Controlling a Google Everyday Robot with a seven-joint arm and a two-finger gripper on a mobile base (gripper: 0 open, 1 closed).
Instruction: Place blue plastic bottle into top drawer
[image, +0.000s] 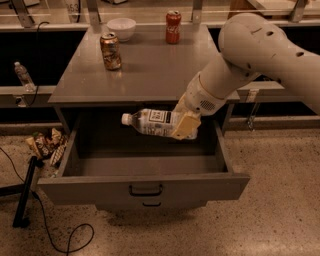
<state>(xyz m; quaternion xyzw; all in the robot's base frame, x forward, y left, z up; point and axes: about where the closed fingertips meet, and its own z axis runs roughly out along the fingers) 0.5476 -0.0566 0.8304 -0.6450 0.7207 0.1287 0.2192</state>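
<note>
The blue plastic bottle (152, 121) is pale and translucent, with a white cap pointing left and a white label with dark print. It lies on its side in the air over the open top drawer (145, 187), just in front of the desk's edge. My gripper (184, 125) is shut on the bottle's right end, with a pale fingertip (186, 127) across it. The drawer is wide, grey and pulled fully out, with a black bar handle on its front. Its inside looks empty.
On the grey desk top (150, 70) stand a brown soda can (110, 50), a red soda can (173, 27) and a white bowl (121, 27). A small clear water bottle (22, 75) sits at the left. Snack bags (46, 144), a black stand and a cable lie on the floor at the left.
</note>
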